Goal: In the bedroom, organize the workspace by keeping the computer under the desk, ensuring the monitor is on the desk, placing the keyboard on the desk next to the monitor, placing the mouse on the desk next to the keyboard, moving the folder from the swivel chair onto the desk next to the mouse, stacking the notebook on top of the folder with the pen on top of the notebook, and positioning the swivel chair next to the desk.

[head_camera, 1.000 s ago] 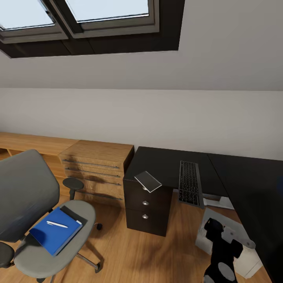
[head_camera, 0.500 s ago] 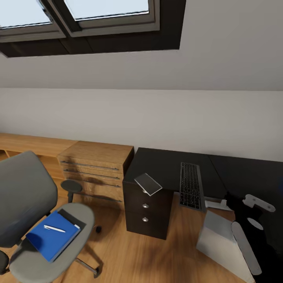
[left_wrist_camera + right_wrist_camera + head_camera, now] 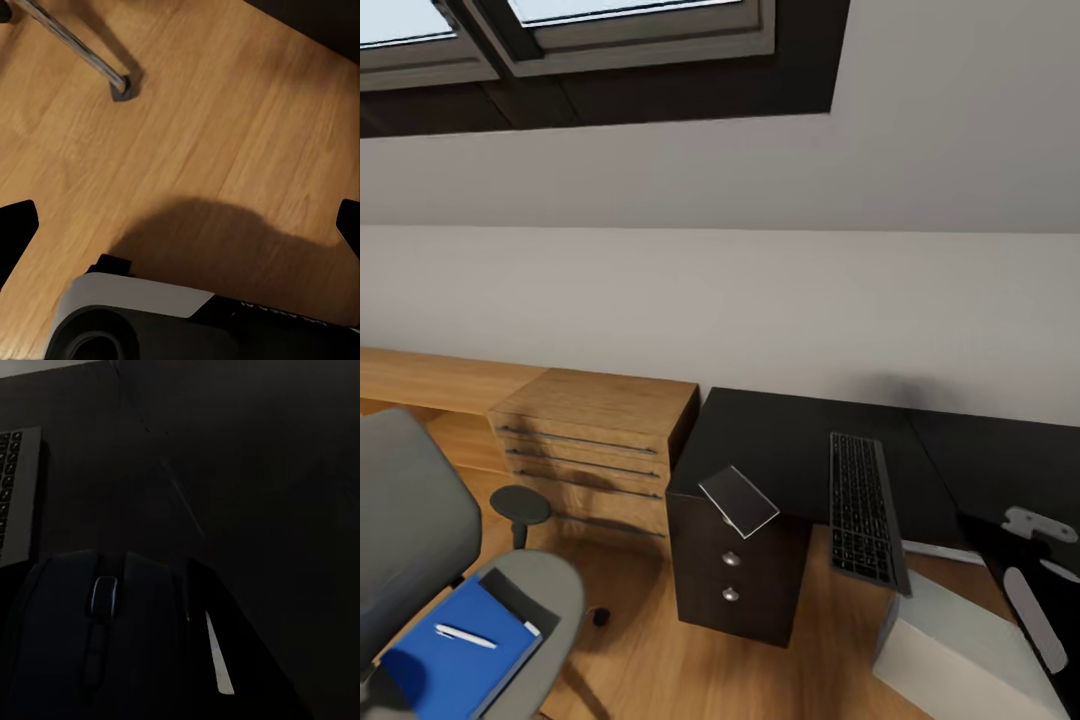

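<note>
The mouse sits right up against your right wrist camera, scroll wheel showing, and it looks clamped in the right gripper, though the fingers are hard to pick out in the dark. Under it lies the black top of the desk, with the end of the keyboard just off to one side. A second ago your right arm was low beside the computer; it has since swung up and out over the desk's right wing, and the head has moved with it. So the mouse looks ready to be set down, and you should bring it closer to the keyboard before letting go. Your left gripper hangs wide open over the wooden floor, holding nothing. The notebook already lies on the desk's drawer corner, overhanging the edge. The folder and pen wait on the swivel chair.
</note>
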Tool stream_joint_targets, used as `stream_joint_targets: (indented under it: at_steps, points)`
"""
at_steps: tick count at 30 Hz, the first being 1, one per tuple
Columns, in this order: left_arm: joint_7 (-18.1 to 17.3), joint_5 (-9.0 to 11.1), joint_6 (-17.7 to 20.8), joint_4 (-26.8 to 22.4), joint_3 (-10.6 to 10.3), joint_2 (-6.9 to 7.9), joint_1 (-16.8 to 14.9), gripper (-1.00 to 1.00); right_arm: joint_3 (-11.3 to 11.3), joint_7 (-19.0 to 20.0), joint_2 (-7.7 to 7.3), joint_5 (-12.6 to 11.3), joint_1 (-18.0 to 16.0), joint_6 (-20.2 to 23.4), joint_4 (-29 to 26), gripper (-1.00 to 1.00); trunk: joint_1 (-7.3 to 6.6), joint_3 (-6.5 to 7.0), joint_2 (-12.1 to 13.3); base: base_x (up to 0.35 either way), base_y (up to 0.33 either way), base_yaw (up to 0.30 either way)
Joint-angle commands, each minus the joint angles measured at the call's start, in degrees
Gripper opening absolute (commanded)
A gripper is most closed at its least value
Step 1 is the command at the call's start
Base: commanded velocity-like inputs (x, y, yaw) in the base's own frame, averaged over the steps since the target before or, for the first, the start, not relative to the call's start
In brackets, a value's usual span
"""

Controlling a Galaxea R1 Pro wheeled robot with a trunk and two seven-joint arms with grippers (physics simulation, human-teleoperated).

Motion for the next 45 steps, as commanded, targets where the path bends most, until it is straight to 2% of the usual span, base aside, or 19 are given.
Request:
stream_joint_targets:
  at_steps: [1,4,6,9,13,17,21,30,43,45]
  points:
    - [-0.1,0.3,0.0,-0.1,0.1,-0.04,0.0,1.00,0.1,0.0,-0.11,-0.6,-0.2,0.0,1.2,-1.00,0.04,-0.05,0.0,0.318,0.000,0.000]
    - [-0.1,0.3,0.0,-0.1,0.1,-0.11,0.0,1.00,0.1,0.5,-0.16,0.0,-0.7,-0.2,3.4,-1.00,0.04,-0.05,0.0,0.318,-0.002,0.000]
    - [-0.2,0.3,0.0,-0.1,-0.2,-0.12,0.0,1.00,0.1,1.7,-0.18,1.3,-1.6,-0.3,5.6,-1.00,0.04,-0.05,0.0,0.317,-0.037,0.000]
    - [-0.1,0.3,0.0,0.0,-2.1,-0.13,0.0,1.00,0.1,4.9,-0.19,3.2,-2.8,-0.5,8.4,-1.00,0.04,-0.05,0.0,0.306,-0.071,0.000]
    - [-0.1,0.3,-0.1,0.5,-3.9,-0.13,0.0,1.00,0.1,6.8,-0.19,4.1,-3.3,-0.6,9.6,-1.00,0.04,-0.05,0.0,0.158,-0.048,0.000]
    - [-0.2,0.3,-0.1,0.7,-4.6,-0.13,0.0,1.00,0.1,7.5,-0.19,4.4,-3.4,-0.7,10.0,-1.00,0.04,-0.05,0.0,0.032,-0.010,0.000]
    - [-0.2,0.3,-0.1,0.7,-4.8,-0.13,0.0,1.00,0.1,7.6,-0.20,4.5,-3.6,-1.7,11.5,-1.00,0.04,-0.05,0.0,0.144,-0.001,0.000]
    - [-0.2,0.3,-0.1,0.8,-4.8,-0.13,0.0,1.00,0.4,7.6,-0.07,5.7,-6.3,-2.6,16.8,-1.00,0.04,-0.05,0.0,0.264,0.000,0.000]
    - [-0.2,0.3,-0.1,0.8,-4.8,-0.09,0.0,1.00,0.4,7.4,-0.02,5.9,-6.5,-2.9,17.5,-1.00,0.04,-0.05,0.0,0.140,-0.100,0.000]
    - [-0.2,0.3,-0.2,0.8,-4.8,-0.11,0.0,1.00,0.4,7.4,-0.02,5.9,-7.9,-3.0,21.0,-1.00,0.04,-0.05,0.0,0.011,-0.010,0.000]
